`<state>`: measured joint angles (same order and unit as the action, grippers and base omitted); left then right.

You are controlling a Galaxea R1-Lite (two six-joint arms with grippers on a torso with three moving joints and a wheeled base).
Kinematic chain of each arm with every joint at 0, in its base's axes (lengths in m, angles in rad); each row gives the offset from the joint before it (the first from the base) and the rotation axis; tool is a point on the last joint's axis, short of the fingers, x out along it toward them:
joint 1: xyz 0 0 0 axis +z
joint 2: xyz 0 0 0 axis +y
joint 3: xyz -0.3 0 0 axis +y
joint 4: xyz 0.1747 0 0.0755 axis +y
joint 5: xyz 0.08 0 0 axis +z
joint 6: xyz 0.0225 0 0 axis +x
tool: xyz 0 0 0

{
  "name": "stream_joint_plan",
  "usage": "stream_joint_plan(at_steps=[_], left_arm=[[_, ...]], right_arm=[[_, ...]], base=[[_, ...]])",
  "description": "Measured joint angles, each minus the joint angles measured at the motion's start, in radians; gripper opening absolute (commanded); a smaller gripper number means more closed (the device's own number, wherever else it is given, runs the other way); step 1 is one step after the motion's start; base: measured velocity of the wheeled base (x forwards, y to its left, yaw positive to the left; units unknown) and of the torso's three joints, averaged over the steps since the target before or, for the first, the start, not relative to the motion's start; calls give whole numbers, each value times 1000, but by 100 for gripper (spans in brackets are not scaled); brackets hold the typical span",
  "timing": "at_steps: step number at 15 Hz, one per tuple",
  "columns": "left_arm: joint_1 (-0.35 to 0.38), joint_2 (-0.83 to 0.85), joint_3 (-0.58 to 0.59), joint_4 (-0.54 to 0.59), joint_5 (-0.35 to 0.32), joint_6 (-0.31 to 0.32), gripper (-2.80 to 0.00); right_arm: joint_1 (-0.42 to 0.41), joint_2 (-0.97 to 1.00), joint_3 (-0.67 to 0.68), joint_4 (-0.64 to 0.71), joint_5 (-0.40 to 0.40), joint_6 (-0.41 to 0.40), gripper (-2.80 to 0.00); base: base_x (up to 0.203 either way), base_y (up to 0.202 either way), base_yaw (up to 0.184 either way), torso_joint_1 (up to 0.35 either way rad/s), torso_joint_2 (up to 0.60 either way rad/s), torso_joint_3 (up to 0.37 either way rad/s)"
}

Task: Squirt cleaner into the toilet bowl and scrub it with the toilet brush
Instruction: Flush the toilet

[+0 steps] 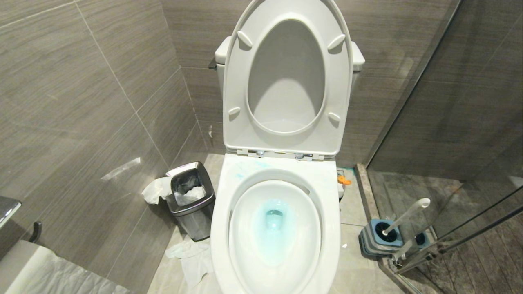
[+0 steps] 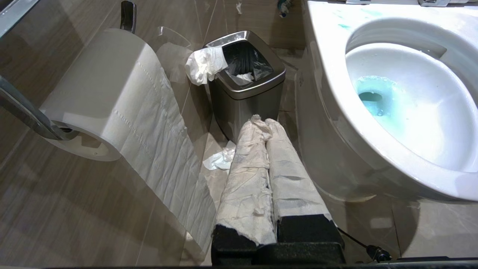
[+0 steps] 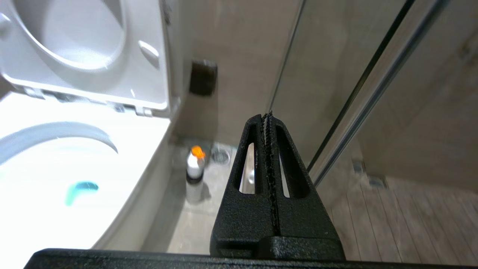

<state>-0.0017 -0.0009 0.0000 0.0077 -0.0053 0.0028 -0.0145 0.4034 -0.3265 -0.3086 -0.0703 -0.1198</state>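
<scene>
While head view shows neither arm, wrist views show both claws. Toilet bowl (image 1: 278,228) centre, seat and lid up, cleaner (image 1: 273,222) tinting water, smears on rim. Brush (image 1: 404,218) stands in holder (image 1: 378,239) on floor right of bowl, handle leaning up toward glass door. Left claw (image 2: 266,121), paper-wrapped, closed, empty, pointing at bin (image 2: 244,84). Right claw (image 3: 268,117) closed, empty, beside bowl, bottle (image 3: 195,173) beyond.
</scene>
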Motion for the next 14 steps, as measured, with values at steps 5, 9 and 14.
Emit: stream_joint_plan(at_steps=[5,9,14], left_arm=[[0,0,0,0,0,0,-280],[0,0,0,0,0,0,-280],[0,0,0,0,0,0,-280]], right_arm=[[23,-186,37,69,1,13,-280],[22,-310,134,79,-1,76,-280],[21,-394,307,63,-2,83,-280]], base=[[0,0,0,0,0,0],[0,0,0,0,0,0],[0,0,0,0,0,0]])
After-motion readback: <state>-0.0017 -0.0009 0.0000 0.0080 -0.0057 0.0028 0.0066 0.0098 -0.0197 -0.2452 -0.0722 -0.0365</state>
